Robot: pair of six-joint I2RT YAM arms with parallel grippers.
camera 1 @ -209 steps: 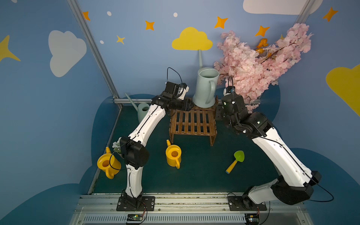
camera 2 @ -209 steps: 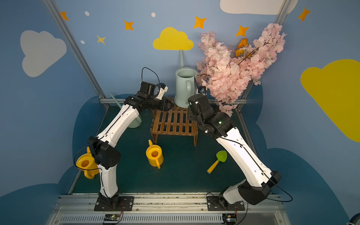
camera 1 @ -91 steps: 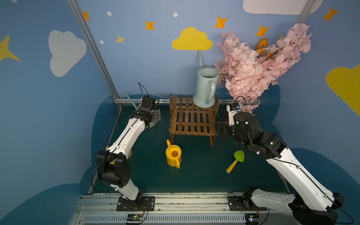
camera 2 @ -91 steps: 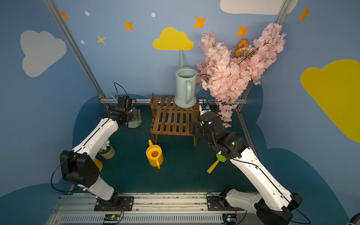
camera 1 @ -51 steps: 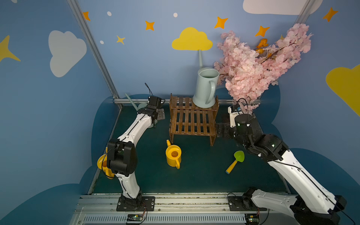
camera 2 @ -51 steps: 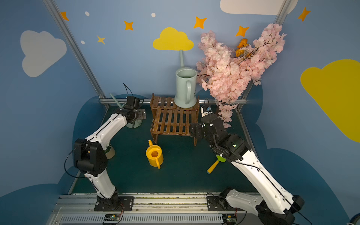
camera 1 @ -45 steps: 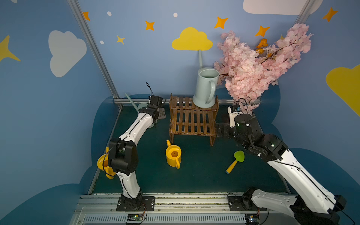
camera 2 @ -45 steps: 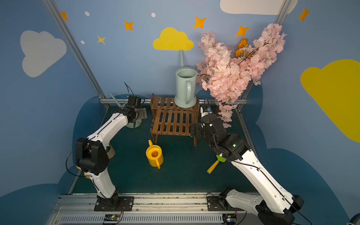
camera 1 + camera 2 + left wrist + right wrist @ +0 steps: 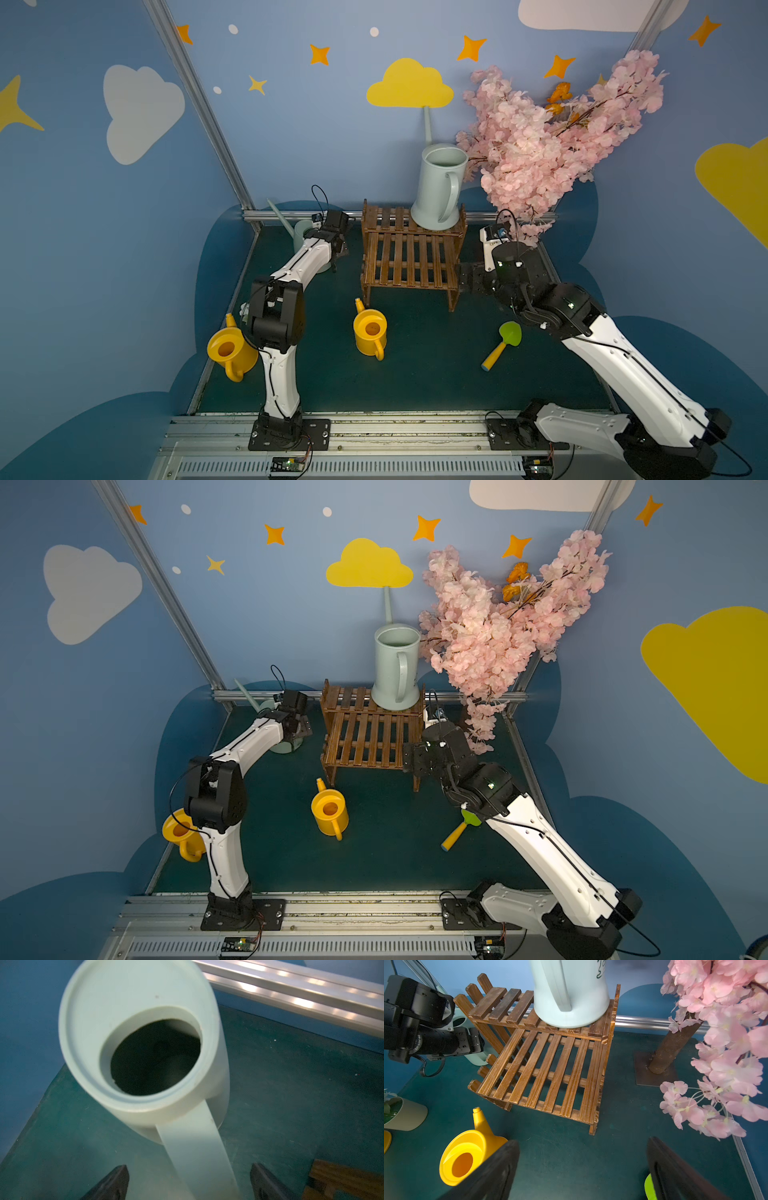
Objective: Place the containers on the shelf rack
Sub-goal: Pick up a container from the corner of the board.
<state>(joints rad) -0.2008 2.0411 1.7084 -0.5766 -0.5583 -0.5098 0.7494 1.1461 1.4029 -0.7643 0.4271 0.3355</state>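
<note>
The brown slatted shelf rack [image 9: 409,253] [image 9: 546,1064] stands at the back middle. One tall pale container [image 9: 438,187] [image 9: 571,991] stands on its upper tier. A second pale green container [image 9: 145,1043] [image 9: 301,232] stands on the floor left of the rack. My left gripper [image 9: 189,1180] [image 9: 338,245] hangs open just above it, its fingers on either side of the handle [image 9: 197,1147] and apart from it. One yellow container [image 9: 370,332] [image 9: 467,1157] sits in front of the rack, another [image 9: 230,353] at the left edge. My right gripper [image 9: 581,1167] [image 9: 465,278] is open and empty beside the rack's right leg.
The pink blossom tree [image 9: 552,137] overhangs the back right; its trunk [image 9: 670,1047] stands on a plate just right of the rack. A green-and-yellow toy shovel [image 9: 503,345] lies under my right arm. A small flower pot [image 9: 402,1113] sits at the left. An aluminium rail [image 9: 291,991] runs along the back.
Both arms have left the rack's upper tier, where the tall container stays. My left gripper has swung left onto the pale green container; my right has drawn back beside the rack.
</note>
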